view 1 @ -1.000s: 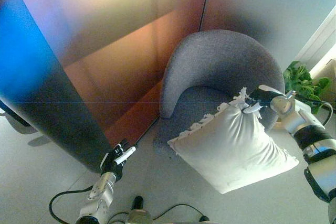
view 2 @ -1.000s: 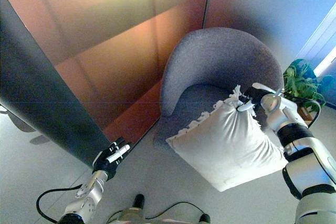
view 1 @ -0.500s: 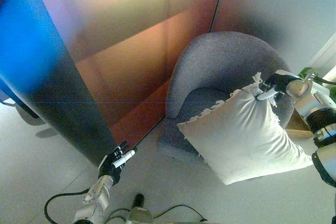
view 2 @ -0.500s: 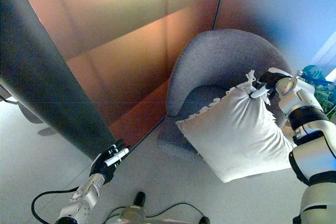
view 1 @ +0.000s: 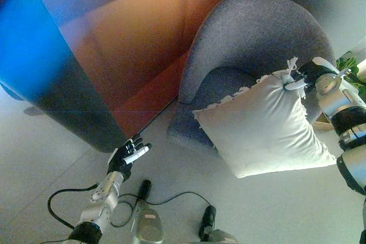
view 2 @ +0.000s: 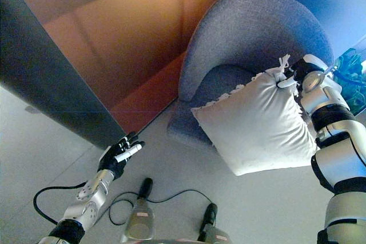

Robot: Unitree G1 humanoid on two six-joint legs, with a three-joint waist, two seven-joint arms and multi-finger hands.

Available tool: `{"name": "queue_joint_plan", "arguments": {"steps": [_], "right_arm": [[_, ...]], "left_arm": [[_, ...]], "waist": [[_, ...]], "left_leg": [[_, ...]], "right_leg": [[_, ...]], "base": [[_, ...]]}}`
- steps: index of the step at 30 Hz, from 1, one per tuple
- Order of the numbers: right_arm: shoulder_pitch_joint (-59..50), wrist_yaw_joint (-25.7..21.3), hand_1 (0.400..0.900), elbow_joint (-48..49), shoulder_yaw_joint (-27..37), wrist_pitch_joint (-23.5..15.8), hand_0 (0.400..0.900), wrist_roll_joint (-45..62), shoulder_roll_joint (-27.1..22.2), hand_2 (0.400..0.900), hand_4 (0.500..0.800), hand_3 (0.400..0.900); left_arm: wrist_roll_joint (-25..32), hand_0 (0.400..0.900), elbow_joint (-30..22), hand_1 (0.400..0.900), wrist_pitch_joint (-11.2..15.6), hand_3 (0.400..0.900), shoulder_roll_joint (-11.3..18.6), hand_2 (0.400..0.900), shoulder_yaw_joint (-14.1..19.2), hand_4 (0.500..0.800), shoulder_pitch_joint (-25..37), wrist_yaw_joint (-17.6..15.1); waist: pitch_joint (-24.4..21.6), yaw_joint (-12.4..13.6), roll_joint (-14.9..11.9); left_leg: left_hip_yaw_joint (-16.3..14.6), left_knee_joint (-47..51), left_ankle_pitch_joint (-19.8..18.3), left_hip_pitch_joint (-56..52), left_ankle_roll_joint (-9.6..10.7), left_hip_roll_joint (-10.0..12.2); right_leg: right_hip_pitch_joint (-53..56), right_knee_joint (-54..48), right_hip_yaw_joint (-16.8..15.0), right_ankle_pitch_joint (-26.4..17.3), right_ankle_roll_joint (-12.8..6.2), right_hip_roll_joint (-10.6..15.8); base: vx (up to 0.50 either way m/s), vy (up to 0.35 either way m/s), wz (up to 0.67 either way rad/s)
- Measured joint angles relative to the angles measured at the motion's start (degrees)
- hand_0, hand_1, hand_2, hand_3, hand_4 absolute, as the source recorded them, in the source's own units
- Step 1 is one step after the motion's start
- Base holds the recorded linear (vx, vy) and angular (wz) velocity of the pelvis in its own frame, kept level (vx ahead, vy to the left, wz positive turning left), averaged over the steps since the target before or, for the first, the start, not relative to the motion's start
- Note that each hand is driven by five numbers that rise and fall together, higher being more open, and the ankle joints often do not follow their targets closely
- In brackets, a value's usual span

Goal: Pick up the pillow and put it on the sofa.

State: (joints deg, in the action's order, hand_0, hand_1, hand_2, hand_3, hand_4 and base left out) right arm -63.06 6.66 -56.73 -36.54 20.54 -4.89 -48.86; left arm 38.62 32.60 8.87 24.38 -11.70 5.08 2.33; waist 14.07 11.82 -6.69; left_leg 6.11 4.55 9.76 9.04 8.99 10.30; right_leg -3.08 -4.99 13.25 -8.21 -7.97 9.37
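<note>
A white pillow [view 1: 263,124] with a lacy fringe hangs from my right hand [view 1: 302,78], which is shut on its upper corner. The pillow dangles in front of a grey round-backed sofa chair [view 1: 251,38], over the chair's seat front and the floor. It also shows in the right eye view [view 2: 257,121] with the right hand [view 2: 296,75] at its top corner. My left hand [view 1: 127,158] is open and empty, low at the left above the floor, far from the pillow.
A brown-orange wall panel [view 1: 131,32] and a dark panel [view 1: 63,107] stand to the left of the chair. A green plant [view 1: 351,64] sits at the right edge behind the chair. Pale floor [view 1: 51,164] spreads in front.
The camera has tilted down, so the whole scene sits higher in view. My right hand still holds the pillow's corner, carried a little closer over the chair seat. The left hand stays idle.
</note>
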Motion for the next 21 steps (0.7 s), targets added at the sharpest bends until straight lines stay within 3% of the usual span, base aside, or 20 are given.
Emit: {"name": "queue_joint_plan", "arguments": {"steps": [10, 11, 12, 21], "right_arm": [[-0.9, -0.4, 0.4, -1.7, 0.1, 0.4, 0.4, -0.1, 0.0, 0.4, 0.5, 0.4], [-1.0, -0.6, 0.794, -1.7, 0.2, 0.6, 0.794, -0.1, 0.0, 0.794, 0.736, 0.794], [-1.0, -0.7, 0.9, -1.7, 0.2, 0.7, 0.9, -0.1, 0.0, 0.9, 0.8, 0.9], [-1.1, -5.5, 0.9, -1.9, 0.9, 1.7, 0.9, -0.2, 0.2, 0.9, 0.8, 0.9]], "left_arm": [[0.0, 0.9, 0.0, 0.9, 0.0, 0.9, 0.7, 0.9, 0.0, 0.8, 1.0, 0.1], [0.0, 0.9, 0.0, 0.9, 0.0, 0.9, 0.7, 0.9, 0.0, 0.8, 1.0, 0.1], [0.0, 0.9, 0.0, 0.9, 0.0, 0.9, 0.7, 0.9, 0.0, 0.8, 1.0, 0.2], [0.0, 0.9, 0.0, 0.9, 0.0, 0.9, 0.7, 0.9, 0.0, 0.8, 1.0, 0.2]], "waist": [[1.5, 1.3, 1.0], [1.6, 1.4, 1.0], [1.6, 1.4, 1.0], [2.0, 1.0, 1.3]], "left_leg": [[0.1, 0.0, -0.1, -0.2, -0.1, 0.0], [0.1, 0.0, -0.2, -0.2, -0.1, 0.0], [0.1, 0.0, -0.3, -0.2, -0.1, 0.0], [-0.1, 0.0, -0.5, -0.1, -0.3, -0.2]], "right_leg": [[1.1, 0.0, 1.4, 0.2, -0.07, 0.1], [1.2, 0.0, 1.5, 0.2, -0.08, 0.1], [1.2, 0.0, 1.5, 0.2, -0.08, 0.1], [1.0, -0.2, 1.3, 0.2, -0.08, 0.3]], "base": [[0.02, -0.005, 0.05], [0.0, 0.0, 0.0], [0.0, 0.0, 0.0], [-0.03, 0.016, -0.03]]}}
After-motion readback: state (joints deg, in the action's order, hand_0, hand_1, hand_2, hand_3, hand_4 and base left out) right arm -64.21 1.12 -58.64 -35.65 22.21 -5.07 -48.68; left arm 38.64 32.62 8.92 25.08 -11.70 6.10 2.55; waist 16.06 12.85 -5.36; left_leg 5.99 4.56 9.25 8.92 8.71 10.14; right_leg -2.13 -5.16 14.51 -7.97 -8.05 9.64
